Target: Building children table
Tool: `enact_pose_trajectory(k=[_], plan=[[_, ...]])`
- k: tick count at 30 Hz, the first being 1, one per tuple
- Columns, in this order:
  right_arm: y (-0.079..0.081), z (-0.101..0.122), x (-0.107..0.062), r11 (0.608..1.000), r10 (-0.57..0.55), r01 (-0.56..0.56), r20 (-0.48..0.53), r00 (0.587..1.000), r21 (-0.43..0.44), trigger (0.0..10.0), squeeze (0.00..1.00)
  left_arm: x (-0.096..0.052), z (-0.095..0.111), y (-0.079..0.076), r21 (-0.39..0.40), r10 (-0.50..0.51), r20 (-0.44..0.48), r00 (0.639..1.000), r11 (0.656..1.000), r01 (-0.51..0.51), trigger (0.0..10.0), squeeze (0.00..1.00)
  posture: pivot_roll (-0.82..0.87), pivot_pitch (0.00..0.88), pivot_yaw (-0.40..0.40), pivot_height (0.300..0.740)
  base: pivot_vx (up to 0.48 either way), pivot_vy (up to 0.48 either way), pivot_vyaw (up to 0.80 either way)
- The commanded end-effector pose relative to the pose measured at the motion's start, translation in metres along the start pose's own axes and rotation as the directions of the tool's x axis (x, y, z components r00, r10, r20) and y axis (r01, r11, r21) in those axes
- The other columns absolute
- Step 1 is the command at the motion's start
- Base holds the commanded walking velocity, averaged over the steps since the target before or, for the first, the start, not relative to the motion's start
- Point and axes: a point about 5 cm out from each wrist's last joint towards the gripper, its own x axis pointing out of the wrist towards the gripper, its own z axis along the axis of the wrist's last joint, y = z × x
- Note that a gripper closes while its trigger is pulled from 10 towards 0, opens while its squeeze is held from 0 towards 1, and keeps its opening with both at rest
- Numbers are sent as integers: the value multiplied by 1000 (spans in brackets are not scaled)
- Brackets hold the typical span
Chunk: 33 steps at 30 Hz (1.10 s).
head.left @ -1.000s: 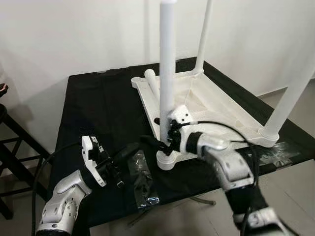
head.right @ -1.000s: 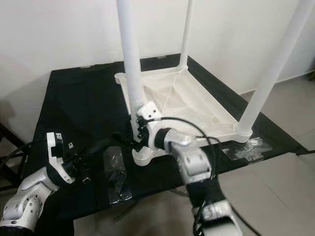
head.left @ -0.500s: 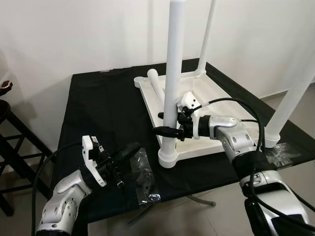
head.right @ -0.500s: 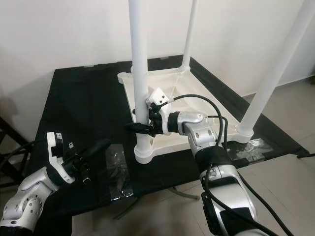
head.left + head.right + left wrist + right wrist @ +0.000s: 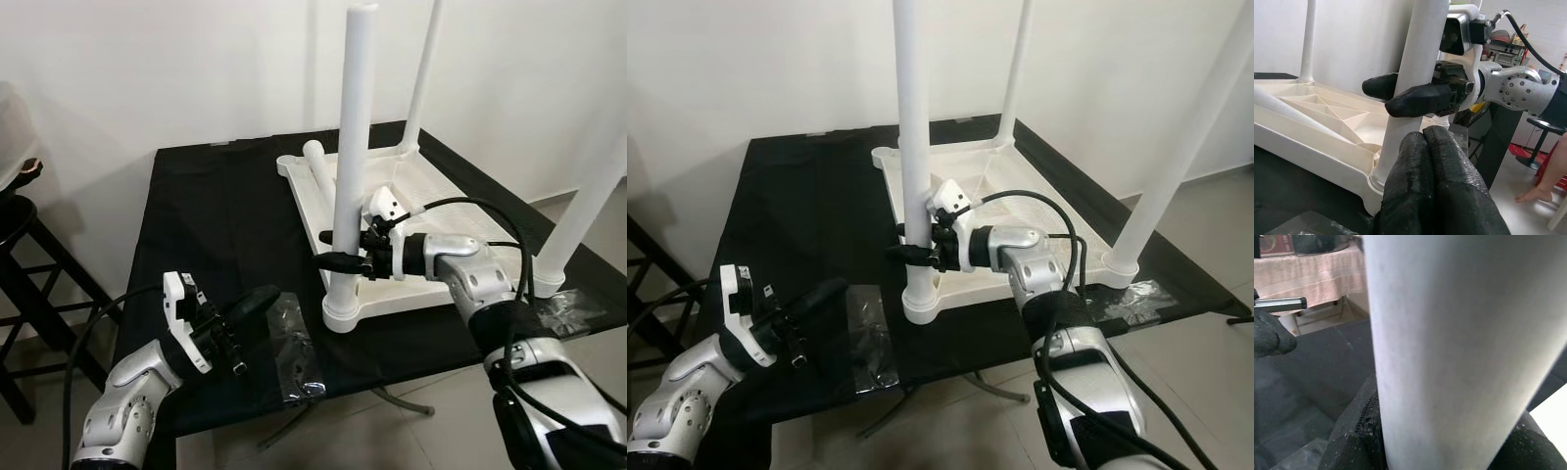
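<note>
- An upturned white plastic children's table top [image 5: 443,211] is seen lying at centre right of the left eye view on a bench draped in black cloth [image 5: 211,211].
- Three white round plastic legs are seen standing up from its corners; the nearest white tubular leg [image 5: 351,147] rises at the centre of the frame, set in the front corner socket [image 5: 343,313].
- A fourth white leg [image 5: 321,164] is seen lying loose along the far left rim of the table top, not yet fitted.
- The right gripper [image 5: 341,253] is seen at centre frame, its fingers [image 5: 1422,99] closed around the lower part of the nearest leg, one on each side.
- The left gripper [image 5: 253,301] is held low at lower left, near the front corner socket but apart from it; its fingers [image 5: 1435,181] are pressed together and hold nothing.
- A crumpled clear plastic bag [image 5: 294,348] is seen on the cloth just beside the left gripper.
- For this step to be done well, the leg would best be kept upright and screwed into the socket, with the table top steadied so it does not slide.
</note>
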Motion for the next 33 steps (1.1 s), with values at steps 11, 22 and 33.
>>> enact_pose_trajectory(k=[11, 22, 33], plan=[[48, -64, 19, 731, -632, 644, -134, 764, 223, 0, 0, -2, 1, 0, 10, -5, -10, 1000, 1000, 5, 10000, 0, -47, 0, -14, 740, 0, 0, 0], [59, -51, 22, 806, -537, 544, -98, 838, 233, 10000, 1000, -2, 0, 0, 0, -8, -9, 1000, 1000, 8, 10000, 0, -56, 0, -3, 740, 0, 0, 0], [21, 0, 7, 999, -47, 48, 37, 998, -27, 10000, 0, -1, 0, 1, 6, 2, -1, 1000, 1000, -2, 10000, 0, -44, 0, -6, 740, 0, 0, 0]])
